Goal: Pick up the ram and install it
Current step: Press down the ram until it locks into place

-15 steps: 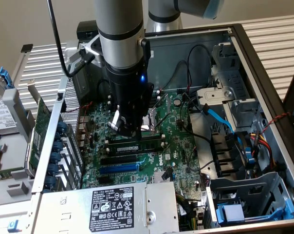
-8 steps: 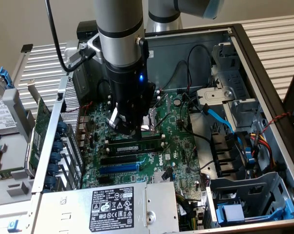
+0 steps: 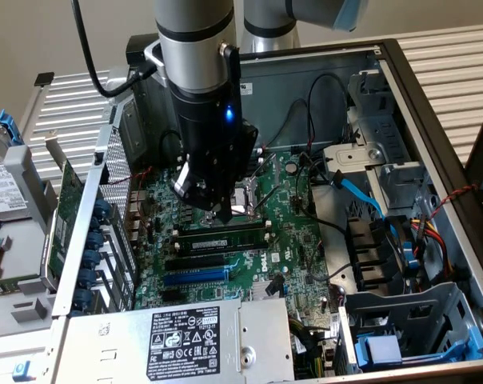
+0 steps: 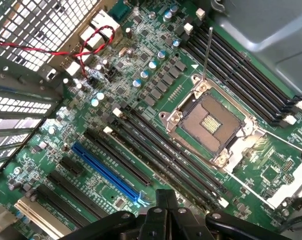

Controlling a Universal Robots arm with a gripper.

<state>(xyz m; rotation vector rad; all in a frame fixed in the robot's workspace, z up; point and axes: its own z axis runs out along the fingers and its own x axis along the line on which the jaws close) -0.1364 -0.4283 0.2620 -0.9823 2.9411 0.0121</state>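
Reaching down from above, the robot arm (image 3: 195, 48) stands almost vertical over the open computer case (image 3: 433, 104), with its silver upper segment at the top of the exterior view and the black wrist part below it, where a small blue light shines. The end effector (image 3: 224, 214) points downward and its tip is very close to the motherboard (image 3: 297, 264), just beside the processor socket (image 3: 245, 200) and above the row of memory slots (image 3: 225, 240). Its fingers (image 4: 166, 202) are pressed together, and between them I cannot see any object.

A ram (image 3: 225, 238) sits in one of the slots directly under the end effector: a long narrow stick with dark chips, lying parallel to the other slots. I cannot tell whether the fingertip is touching it or is only very near.

In the wrist view the black fingers are above the group of long black slots (image 4: 161, 150), between the blue slot (image 4: 106, 170) and the processor socket (image 4: 211, 122), whose metal frame is open with the thin lever raised.

At the exterior view's left, a green expansion card (image 3: 65, 208) stands beside the case wall. The grey power supply (image 3: 185, 340) with its label lies at the near edge of the case, and a blue cable (image 3: 361, 192) runs at the exterior view's right.
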